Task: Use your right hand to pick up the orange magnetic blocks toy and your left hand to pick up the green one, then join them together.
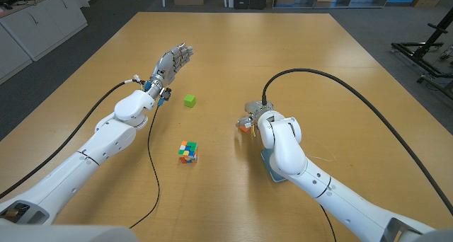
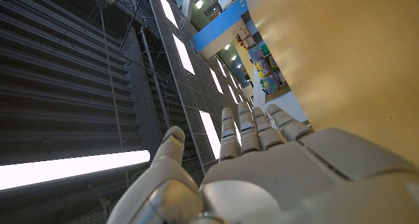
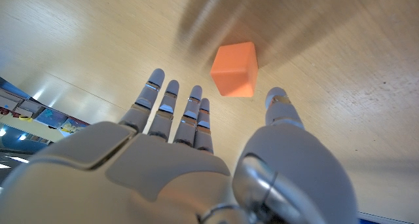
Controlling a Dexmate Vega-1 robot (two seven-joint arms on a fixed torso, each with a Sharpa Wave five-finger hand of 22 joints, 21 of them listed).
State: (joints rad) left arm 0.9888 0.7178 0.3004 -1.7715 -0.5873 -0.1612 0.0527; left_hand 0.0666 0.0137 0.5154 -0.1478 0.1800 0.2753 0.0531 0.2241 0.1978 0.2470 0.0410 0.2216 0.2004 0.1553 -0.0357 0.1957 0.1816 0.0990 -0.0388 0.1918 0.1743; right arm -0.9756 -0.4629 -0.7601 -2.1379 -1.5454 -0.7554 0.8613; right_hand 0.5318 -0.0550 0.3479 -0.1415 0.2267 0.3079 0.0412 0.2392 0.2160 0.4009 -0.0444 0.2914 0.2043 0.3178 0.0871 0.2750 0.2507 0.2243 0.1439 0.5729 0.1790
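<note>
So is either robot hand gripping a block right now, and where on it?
No, nothing is held. The right robot hand hovers open over the orange block; the left robot hand is open, away from the green block.

1 green blk (image 1: 190, 100); 1 orange blk (image 3: 234, 69); 1 multicolour cube (image 1: 187, 152)

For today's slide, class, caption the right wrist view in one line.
Open right robot hand poised over the orange block on the wooden table.
</note>
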